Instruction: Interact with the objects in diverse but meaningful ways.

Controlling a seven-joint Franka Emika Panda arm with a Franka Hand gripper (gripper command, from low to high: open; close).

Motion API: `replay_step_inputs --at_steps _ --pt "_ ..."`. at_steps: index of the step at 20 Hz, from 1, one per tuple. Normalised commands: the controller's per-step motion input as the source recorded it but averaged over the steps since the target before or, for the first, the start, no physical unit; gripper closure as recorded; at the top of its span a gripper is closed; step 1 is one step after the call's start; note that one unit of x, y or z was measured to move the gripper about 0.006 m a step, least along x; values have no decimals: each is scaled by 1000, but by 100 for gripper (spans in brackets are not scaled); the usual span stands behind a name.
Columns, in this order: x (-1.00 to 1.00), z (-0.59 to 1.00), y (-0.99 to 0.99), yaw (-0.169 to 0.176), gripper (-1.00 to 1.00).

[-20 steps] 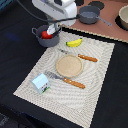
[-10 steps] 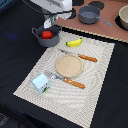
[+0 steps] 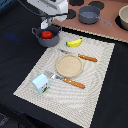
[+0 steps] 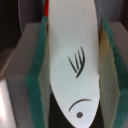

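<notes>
My gripper (image 3: 46, 23) hangs just above the grey two-handled pot (image 3: 54, 40) at the back of the exterior view's left. A red tomato (image 3: 46, 34) lies inside the pot. In the wrist view the green pads (image 4: 38, 67) are shut on a smooth white toy fish with dark marks, and a red sliver of the tomato (image 4: 46, 7) shows behind it. A yellow banana (image 3: 74, 43) lies on the striped placemat (image 3: 95, 80) beside the pot. The pale blue-white carton (image 3: 41, 83) stands at the mat's near corner on the exterior view's left.
A round wooden plate (image 3: 68, 65) sits mid-mat between a wooden-handled fork (image 3: 82, 56) and knife (image 3: 70, 81). Behind the mat, a toy stove carries a grey saucepan (image 3: 90, 13). A beige bowl (image 3: 123, 17) stands at the far right.
The arm has come a little lower over the pot, still holding the white toy fish. Nothing on the mat has moved.
</notes>
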Motion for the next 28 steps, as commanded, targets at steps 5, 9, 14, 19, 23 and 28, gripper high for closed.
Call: replay_step_inputs --at_steps 5,9,14,19,23,28 --pt "-175 -131 85 0 -100" --pt "-155 -46 57 0 -100" --pt "-150 -14 45 0 -100" --pt "-118 0 -19 -8 -100" --pt "-10 0 -156 -85 -100" --pt "0 0 -250 -229 -100"
